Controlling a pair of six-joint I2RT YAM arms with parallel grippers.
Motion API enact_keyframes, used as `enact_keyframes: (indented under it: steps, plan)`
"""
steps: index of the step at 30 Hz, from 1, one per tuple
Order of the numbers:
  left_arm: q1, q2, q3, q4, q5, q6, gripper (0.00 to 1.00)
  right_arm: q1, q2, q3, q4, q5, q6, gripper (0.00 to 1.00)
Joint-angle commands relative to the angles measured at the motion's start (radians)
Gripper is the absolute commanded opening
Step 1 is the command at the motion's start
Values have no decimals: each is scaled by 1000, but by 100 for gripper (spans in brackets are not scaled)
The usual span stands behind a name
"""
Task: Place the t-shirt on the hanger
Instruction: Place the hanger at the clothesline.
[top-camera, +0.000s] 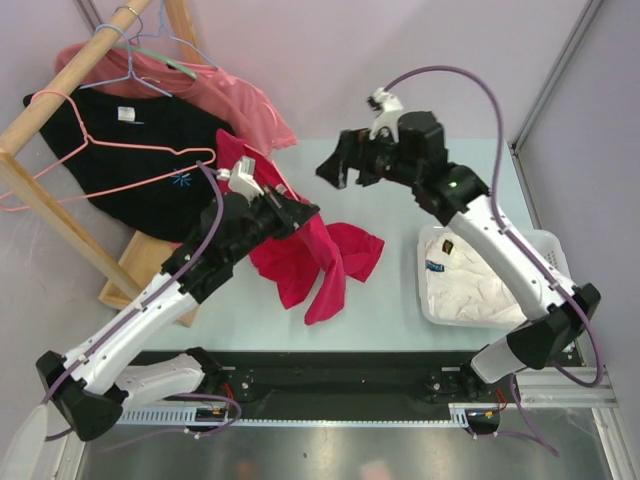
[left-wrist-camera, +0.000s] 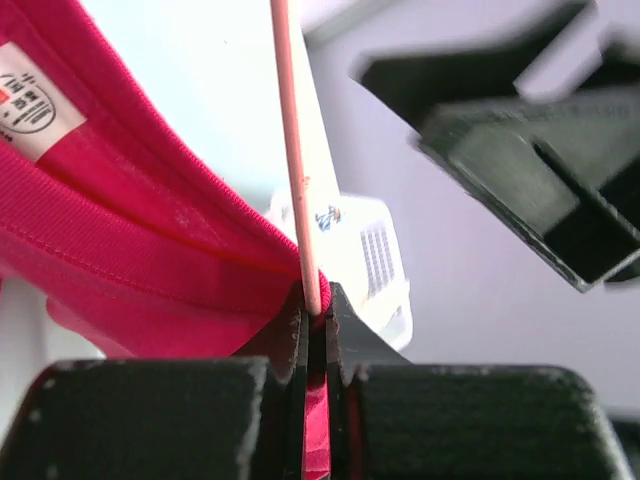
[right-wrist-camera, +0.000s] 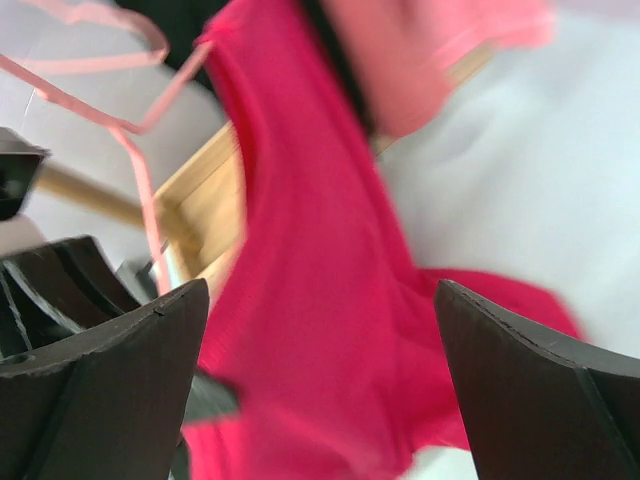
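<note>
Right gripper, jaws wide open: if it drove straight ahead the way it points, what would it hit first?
Most likely the t-shirt: its red cloth fills the gap ahead of the right gripper; the hanger wire lies off to one side. Depth is unclear.

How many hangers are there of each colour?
Pink hanger: 1
Blue hanger: 1
Green hanger: 1
Total: 3
</note>
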Motion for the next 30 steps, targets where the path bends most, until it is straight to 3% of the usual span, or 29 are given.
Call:
enact_keyframes:
  steps: [1,6,9,17,21,30]
  plan:
    - [18,80,180,-29,-156,-42,0,-88,-88,-11,4,13,-37,100]
    - [33,187,309,-30,-214,-57,0,-139,-148,-31,-14,8,-54,100]
    - [47,233,384,-112,-270,-109,0,-159,-168,-37,-30,10,-77,100]
    - [67,212,387,-264,-239,-220,0,-189,-219,-63,-48,14,-110,100]
    - [57,155,360,-321,-291,-223,0,-191,-222,-72,-60,11,-113,100]
    - [108,161,447,-278,-426,-171,0,-163,-203,-66,-45,6,-111,100]
